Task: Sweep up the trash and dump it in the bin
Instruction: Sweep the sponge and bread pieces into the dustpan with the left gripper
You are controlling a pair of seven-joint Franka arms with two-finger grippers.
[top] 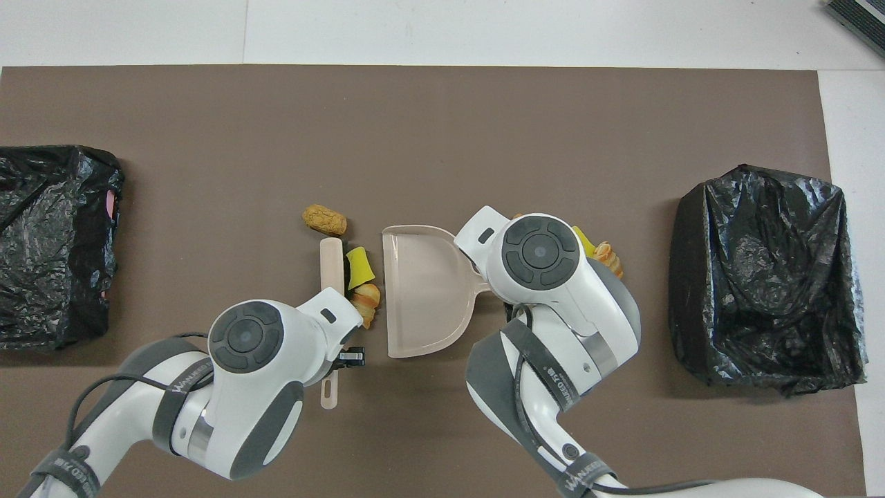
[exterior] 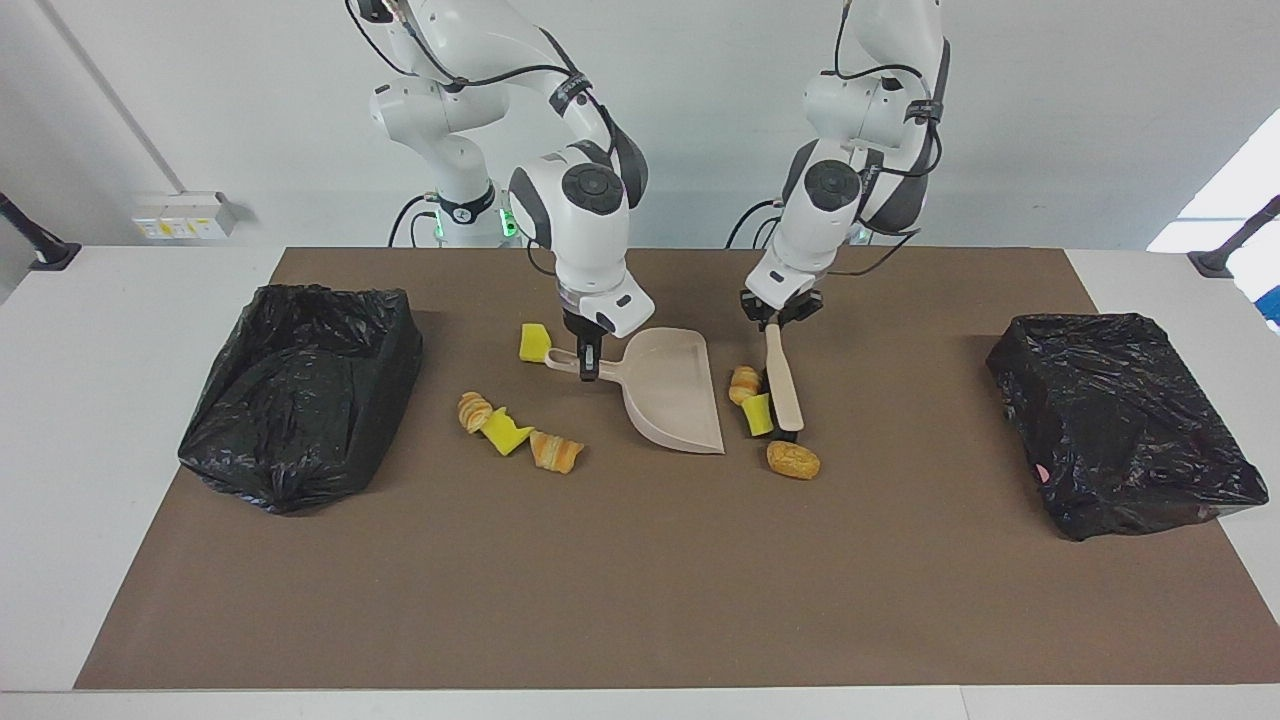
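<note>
My right gripper point(exterior: 587, 366) is shut on the handle of the beige dustpan point(exterior: 672, 392), which rests on the mat with its mouth toward the left arm's end. My left gripper point(exterior: 772, 321) is shut on the handle of the beige brush point(exterior: 784, 383); its bristles stand on the mat just off the pan's mouth. A croissant piece point(exterior: 744, 383) and a yellow wedge point(exterior: 758, 414) lie between brush and pan. A bread roll point(exterior: 793, 460) lies loose, farther from the robots than the brush. In the overhead view the brush point(top: 332, 265), roll point(top: 324, 219) and dustpan point(top: 420, 297) show.
Several more trash bits lie toward the right arm's end: a yellow wedge point(exterior: 535, 342) by the pan handle, then a croissant piece point(exterior: 474, 411), a yellow wedge point(exterior: 506, 432) and a croissant piece point(exterior: 556, 453). Black-bagged bins stand at the right arm's end point(exterior: 300, 390) and the left arm's end point(exterior: 1120, 420).
</note>
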